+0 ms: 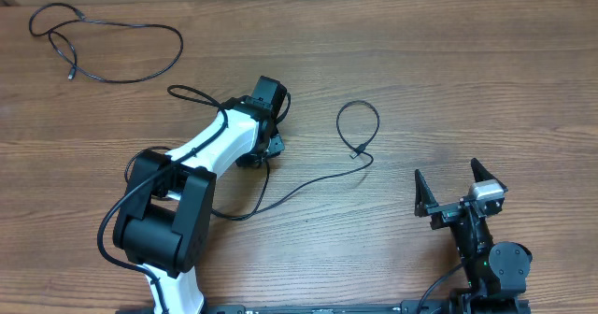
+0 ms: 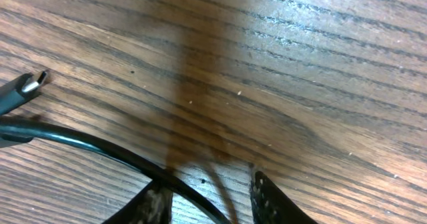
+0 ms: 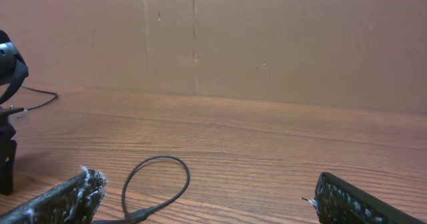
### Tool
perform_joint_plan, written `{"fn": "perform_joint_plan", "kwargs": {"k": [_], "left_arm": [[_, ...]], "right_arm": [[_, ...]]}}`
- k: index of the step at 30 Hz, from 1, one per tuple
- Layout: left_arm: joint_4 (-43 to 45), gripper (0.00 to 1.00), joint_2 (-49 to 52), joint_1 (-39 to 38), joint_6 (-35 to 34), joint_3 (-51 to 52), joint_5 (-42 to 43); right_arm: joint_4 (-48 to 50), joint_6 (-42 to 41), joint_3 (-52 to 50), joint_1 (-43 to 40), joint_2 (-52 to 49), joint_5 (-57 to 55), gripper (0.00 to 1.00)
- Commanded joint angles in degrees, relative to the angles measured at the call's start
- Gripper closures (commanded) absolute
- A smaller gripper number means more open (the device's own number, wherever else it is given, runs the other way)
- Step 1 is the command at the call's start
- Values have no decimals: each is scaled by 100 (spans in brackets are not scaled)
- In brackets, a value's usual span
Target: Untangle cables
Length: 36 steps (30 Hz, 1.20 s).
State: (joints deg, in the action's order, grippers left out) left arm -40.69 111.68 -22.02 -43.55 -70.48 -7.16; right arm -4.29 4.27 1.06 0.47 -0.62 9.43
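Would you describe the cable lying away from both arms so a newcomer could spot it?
Start at the table's far-left corner. A thin black cable sprawls there in wide loops. Unlike the other cable, which runs under the left arm, it lies alone.

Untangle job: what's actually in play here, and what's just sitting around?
In play:
- looped cable, mid-table
- second cable, top left
- left end effector, straddling a cable

Not in play:
- right end effector, open and empty
- table
- cardboard backdrop

A wood-grain table (image 1: pixel 448 62) meets a brown cardboard wall (image 3: pixel 280 44).
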Motion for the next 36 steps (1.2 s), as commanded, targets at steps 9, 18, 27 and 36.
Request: {"fn": "perform_joint_plan", "kwargs": {"k": [9, 18, 27, 36], "left_arm": [[-570, 96, -160, 26, 378, -415, -70], [-1554, 96, -1410, 26, 376, -1812, 149], [-964, 96, -3359, 26, 372, -2354, 1038], [-455, 96, -4739, 28, 374, -2354, 616]], "right_arm": [[24, 11, -59, 17, 46, -39, 0], [26, 11, -59, 17, 46, -39, 0], [26, 11, -59, 17, 46, -39, 0], [26, 11, -59, 17, 46, -39, 0]]}}
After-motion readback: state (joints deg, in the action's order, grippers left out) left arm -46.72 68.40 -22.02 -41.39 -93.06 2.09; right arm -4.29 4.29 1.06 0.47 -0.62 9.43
